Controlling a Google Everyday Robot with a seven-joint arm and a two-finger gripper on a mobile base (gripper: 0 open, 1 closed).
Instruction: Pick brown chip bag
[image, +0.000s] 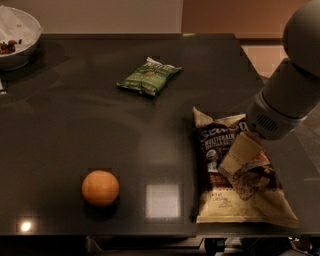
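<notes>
the pick looks only part done: the brown chip bag lies flat at the front right of the dark table, not yet lifted, well apart from the green snack bag and the orange. the arm slants down from the upper right, its gripper low over the bag's middle. whether it is open or clamped on the bag i cannot tell.

The brown chip bag is dark brown through the middle, with cream bands top and bottom and white lettering. The cream end effector sits over the bag's centre, below a grey arm. The smaller snack bag is green (with pale print), the round fruit orange, the bowl white, the worktop glossy black.
</notes>
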